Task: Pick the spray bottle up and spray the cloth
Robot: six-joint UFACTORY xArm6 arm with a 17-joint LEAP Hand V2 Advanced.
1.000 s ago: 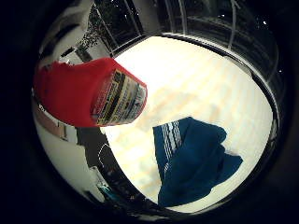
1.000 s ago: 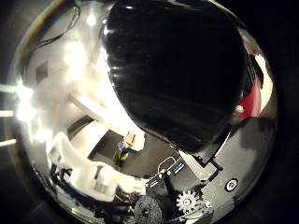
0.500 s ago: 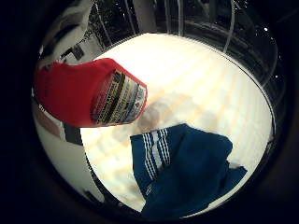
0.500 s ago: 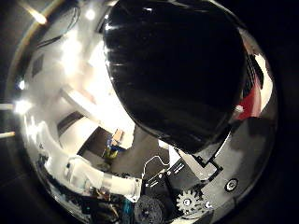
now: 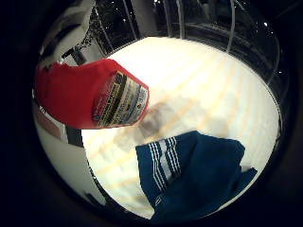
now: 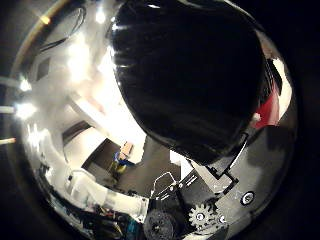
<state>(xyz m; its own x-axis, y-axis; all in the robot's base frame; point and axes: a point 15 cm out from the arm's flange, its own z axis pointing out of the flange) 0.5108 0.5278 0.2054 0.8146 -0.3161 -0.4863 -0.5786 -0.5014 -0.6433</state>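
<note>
**Red spray bottle aloft over the counter, blue cloth lying below**

While the little finger side palm view is looking down, the red spray bottle [image 5: 90, 97] is filling one side of it, close to the palm and clear of the surface, its labelled base end pointing out over the pale counter [image 5: 213, 80]; the blue cloth [image 5: 199, 175] with white stripes is lying rumpled on that counter, below and beside the bottle's base, not touching it; a soft shadow is falling on the counter between the bottle and the cloth; dark railings are standing beyond the counter's far edge.

Turning to the thumb side palm view, a large glossy black rounded shape [image 6: 190, 80] is sitting very near the lens and covering much of the scene; a sliver of red is showing past its edge; parts of the hand [image 6: 210, 210], black with a small gear, are showing at the rim; whether the fingers are curling round the bottle I cannot tell.
</note>
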